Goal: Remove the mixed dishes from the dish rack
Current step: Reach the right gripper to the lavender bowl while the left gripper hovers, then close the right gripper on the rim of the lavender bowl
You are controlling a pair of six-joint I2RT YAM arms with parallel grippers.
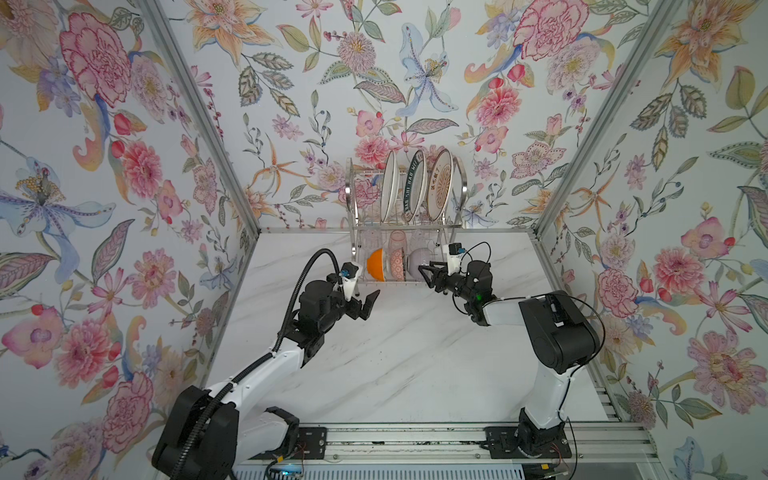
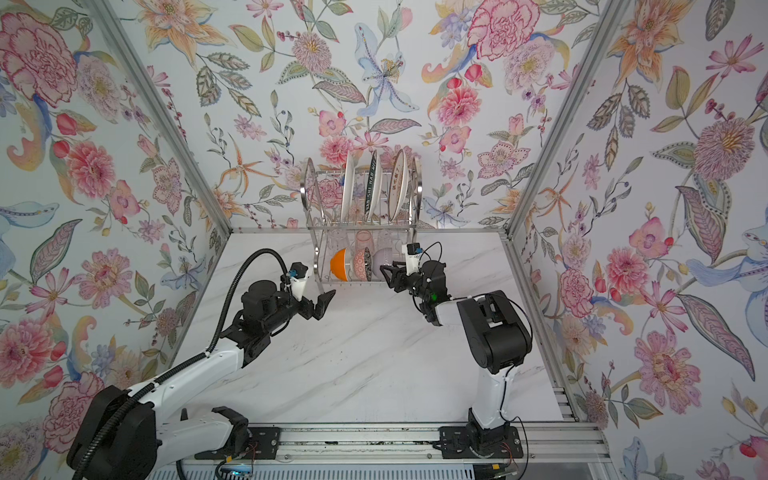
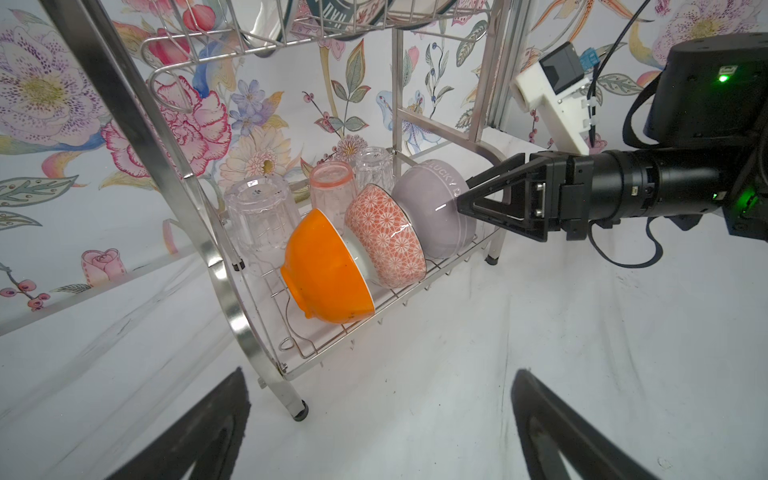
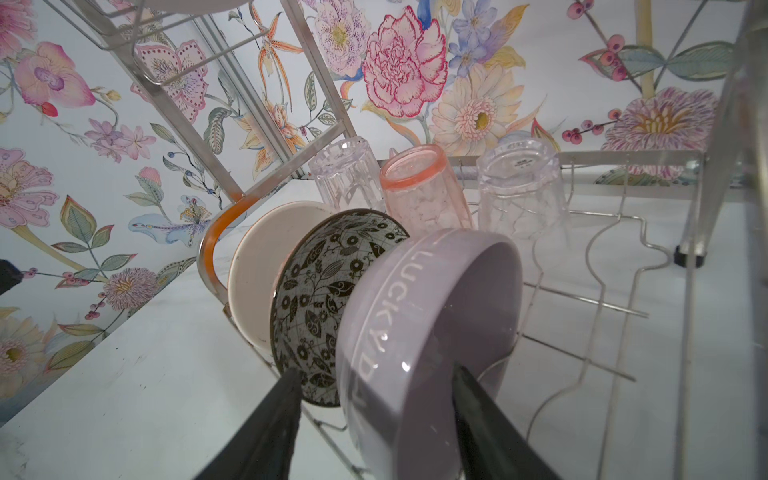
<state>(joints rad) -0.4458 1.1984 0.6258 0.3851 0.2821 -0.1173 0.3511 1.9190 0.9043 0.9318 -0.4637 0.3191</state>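
The dish rack (image 1: pixel 350 187) stands at the back of the table. Its upper tier holds a white plate (image 1: pixel 389 187), a teal-lettered plate (image 1: pixel 415 187) and an orange sunburst plate (image 1: pixel 439 185) on edge. On the lower tier the orange bowl (image 3: pixel 328 274), the leaf-patterned bowl (image 4: pixel 320 299) and the lilac bowl (image 4: pixel 415 332) lean in a row. Behind them stand two clear glasses (image 4: pixel 345 174) (image 4: pixel 519 187) and a pink glass (image 4: pixel 419 187), upside down. My right gripper (image 4: pixel 374 368) is open, straddling the lilac bowl's rim with one finger inside. My left gripper (image 1: pixel 368 305) hovers open before the rack's left foot, empty.
Floral walls close in the marble table (image 1: pixel 395 365) on three sides, and the rack sits against the back one. An aluminium rail (image 1: pixel 415 440) carrying both arm bases runs along the front edge. The right arm's elbow (image 1: pixel 557 328) rises at the right.
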